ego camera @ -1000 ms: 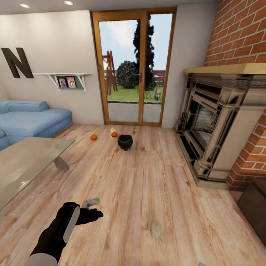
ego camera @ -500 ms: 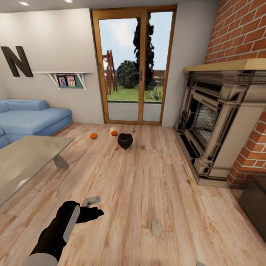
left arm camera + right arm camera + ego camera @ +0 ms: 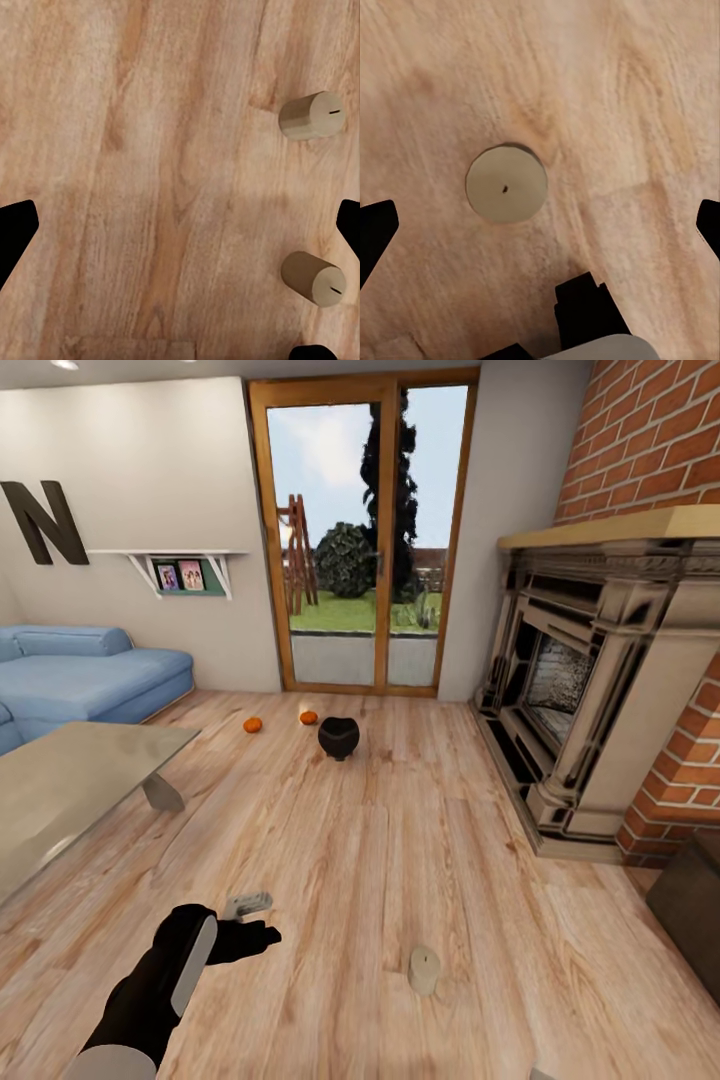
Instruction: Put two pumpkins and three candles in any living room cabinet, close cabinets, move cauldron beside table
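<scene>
Left gripper: the left gripper (image 3: 245, 940) hangs low over the wood floor (image 3: 400, 840) at the lower left of the head view; in the left wrist view its dark fingertips (image 3: 15, 232) sit at opposite edges of the picture with bare floor between them, so the jaws are spread wide and hold nothing.
Right gripper: in the right wrist view its dark fingertips (image 3: 375, 232) also stand far apart at the two edges, empty, pointing down at the floor.
Standing candle: one candle (image 3: 423, 970) stands upright on the floor, ahead and to the right of the left gripper. From above it reads as a pale disc with a dot of wick (image 3: 506, 184), so its long axis is vertical.
Second candle: a second candle (image 3: 247, 904) stands upright in the left wrist view, long axis vertical.
Wrist pair: the left wrist view shows two candles, (image 3: 311, 116) and (image 3: 313, 279), well off to one side of the gap, not between the fingers.
Nearer arm: I judge the right arm better placed for the standing candle, which lies almost under its camera though off the midline between the fingers.
Pumpkins: two, (image 3: 252, 725) and (image 3: 308, 717), far off near the glass door.
Cauldron: the cauldron (image 3: 338, 737) sits just beside the nearer pumpkin.
Table: the table (image 3: 70, 790) is at left.
Cabinet: a dark corner (image 3: 690, 920) at right may be it; I cannot tell.
</scene>
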